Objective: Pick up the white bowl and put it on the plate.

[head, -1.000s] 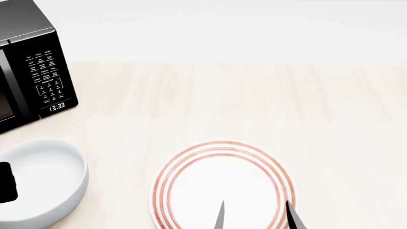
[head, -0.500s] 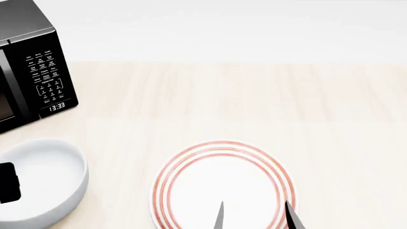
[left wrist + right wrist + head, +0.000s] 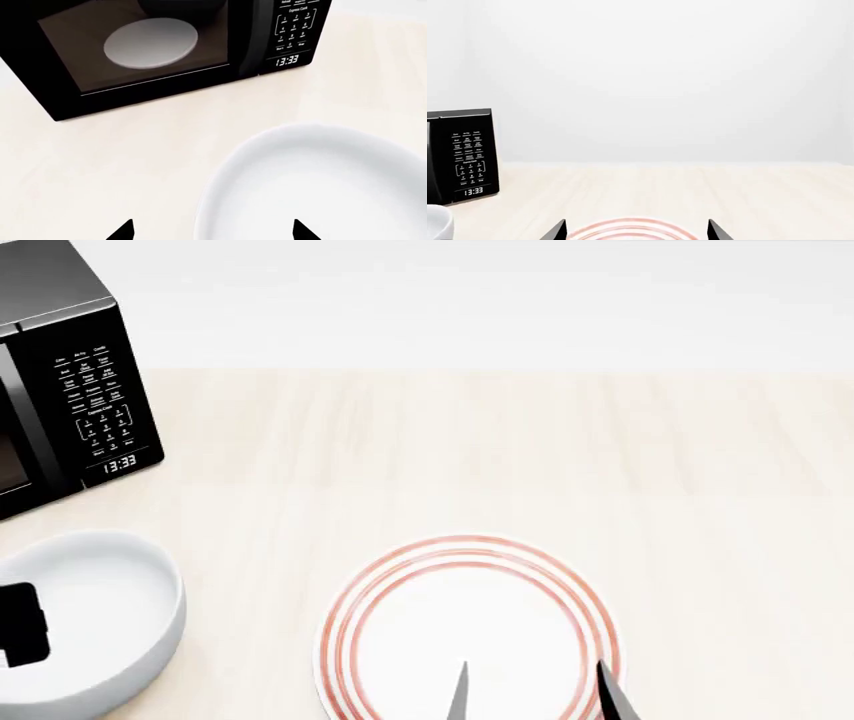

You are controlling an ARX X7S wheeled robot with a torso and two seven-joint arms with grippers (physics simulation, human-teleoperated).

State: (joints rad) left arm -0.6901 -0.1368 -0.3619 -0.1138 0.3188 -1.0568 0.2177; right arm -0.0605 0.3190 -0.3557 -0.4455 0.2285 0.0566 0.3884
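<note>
The white bowl [image 3: 100, 615] sits on the table at the near left, in front of the microwave. My left gripper [image 3: 20, 625] shows as a black block over the bowl's left side. In the left wrist view the left gripper [image 3: 213, 232] is open, with the rim of the bowl [image 3: 320, 185] between its fingertips, one tip outside and one over the inside. The red-ringed plate [image 3: 461, 625] lies at the near centre. My right gripper [image 3: 537, 695] is open and empty above the plate's near edge. The right wrist view shows the right gripper [image 3: 636, 234] and the plate [image 3: 630, 231] between its fingertips.
A black microwave [image 3: 67, 390] stands at the back left, close behind the bowl, with a pale dish [image 3: 152, 42] behind its window. It also shows in the right wrist view [image 3: 464, 155]. Light wooden table [image 3: 534, 460] runs back to a white wall.
The left gripper has shifted slightly right and down over the bowl. The bowl, plate and right gripper have barely moved.
</note>
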